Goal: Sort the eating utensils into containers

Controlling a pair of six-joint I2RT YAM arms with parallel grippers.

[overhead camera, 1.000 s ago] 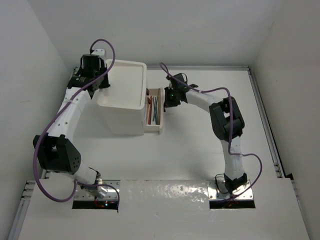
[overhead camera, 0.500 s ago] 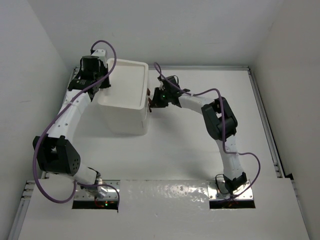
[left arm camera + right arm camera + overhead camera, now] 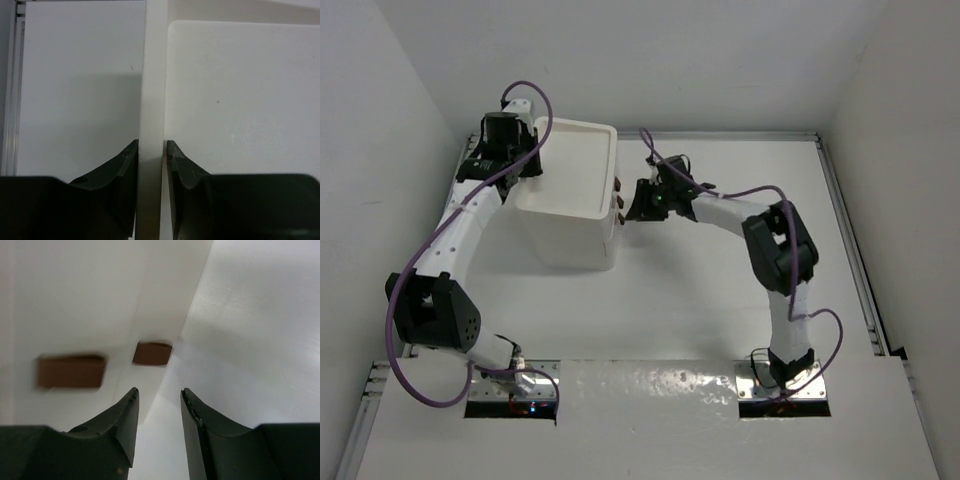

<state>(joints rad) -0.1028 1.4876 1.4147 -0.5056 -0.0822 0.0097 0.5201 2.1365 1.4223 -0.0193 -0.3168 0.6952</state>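
Right wrist view: the right gripper (image 3: 159,392) stands parted and empty. The nearer knob (image 3: 152,353) sits just ahead of its fingertips, long side running finger to finger. The left gripper (image 3: 151,145) clamps the rim of the drawer unit (image 3: 565,180). The drawers look pushed in, and no utensils show.

Finding 1: A second ago one drawer stood pulled out of the unit's (image 3: 565,170) right face. Utensils lay in it in plain view, and the right gripper (image 3: 636,202) was at its outer end. Half a second ago the drawer was already pushed home, with the gripper against the front.

Finding 2: The drawer is now closed and the utensils are out of sight. The gripper has drawn back to just beside the knobs (image 3: 619,203), clear of them. Its jaws have parted, with nothing between them.
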